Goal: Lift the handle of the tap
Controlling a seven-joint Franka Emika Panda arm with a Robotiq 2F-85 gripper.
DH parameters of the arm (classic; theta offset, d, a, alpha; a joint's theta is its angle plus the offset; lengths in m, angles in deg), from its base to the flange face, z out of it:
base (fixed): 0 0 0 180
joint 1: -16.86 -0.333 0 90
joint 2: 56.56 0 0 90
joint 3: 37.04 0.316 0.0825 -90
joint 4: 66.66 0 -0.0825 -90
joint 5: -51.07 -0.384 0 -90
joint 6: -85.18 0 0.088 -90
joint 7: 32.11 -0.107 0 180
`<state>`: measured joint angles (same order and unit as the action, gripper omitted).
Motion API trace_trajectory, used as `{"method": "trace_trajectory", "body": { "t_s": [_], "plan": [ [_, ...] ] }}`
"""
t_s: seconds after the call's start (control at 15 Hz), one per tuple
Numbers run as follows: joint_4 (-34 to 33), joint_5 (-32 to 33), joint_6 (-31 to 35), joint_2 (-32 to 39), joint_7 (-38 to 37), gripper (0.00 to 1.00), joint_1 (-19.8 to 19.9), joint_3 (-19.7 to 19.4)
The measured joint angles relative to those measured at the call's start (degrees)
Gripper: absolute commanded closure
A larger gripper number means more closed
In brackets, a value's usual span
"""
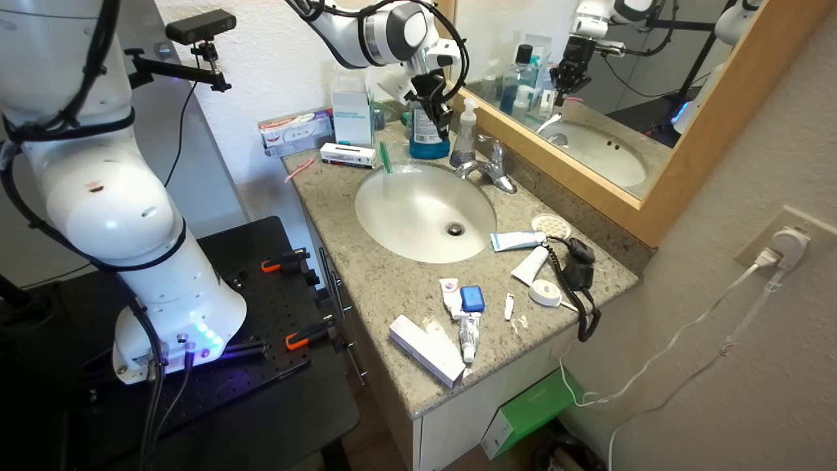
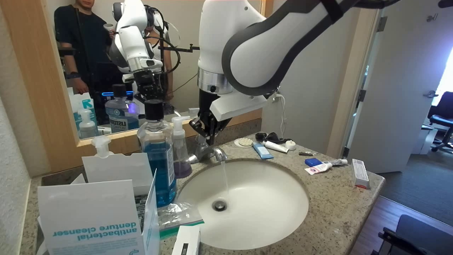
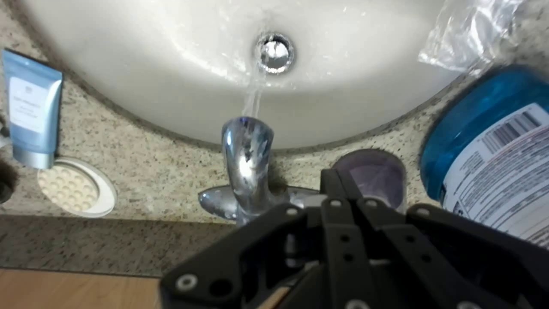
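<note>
Jaws closed tight on each other, pointing down close by the tap (image 3: pixel 248 171), on its soap bottle (image 2: pixel 181 157) side. Handle (image 1: pixel 487 138) sits atop the tap, hard to make out past the jaws in the wrist view; can't tell if they touch. Water (image 3: pixel 253 101) runs from the tap into the sink (image 2: pixel 262 212). Mouthwash (image 3: pixel 493 159) on the worktop (image 1: pixel 366 281) just beyond the soap bottle, clear bag (image 2: pixel 177 212) near it at the sink edge. Other side of the tap: white dish (image 3: pixel 107 195), blue tube (image 3: pixel 32 107). Farther along the worktop: blue case (image 1: pixel 472 299), white box (image 1: pixel 426 350).
</note>
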<state>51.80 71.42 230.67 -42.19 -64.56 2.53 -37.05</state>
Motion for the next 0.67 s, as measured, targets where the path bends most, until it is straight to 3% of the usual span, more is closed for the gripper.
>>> {"method": "trace_trajectory", "body": {
  "t_s": [0.33,0.67],
  "plan": [
    [0.08,-13.02,-10.26,-2.63,12.9,1.0,2.26,3.09],
    [-0.32,-20.67,-21.37,-4.94,23.45,1.0,4.2,4.64]
  ]
}}
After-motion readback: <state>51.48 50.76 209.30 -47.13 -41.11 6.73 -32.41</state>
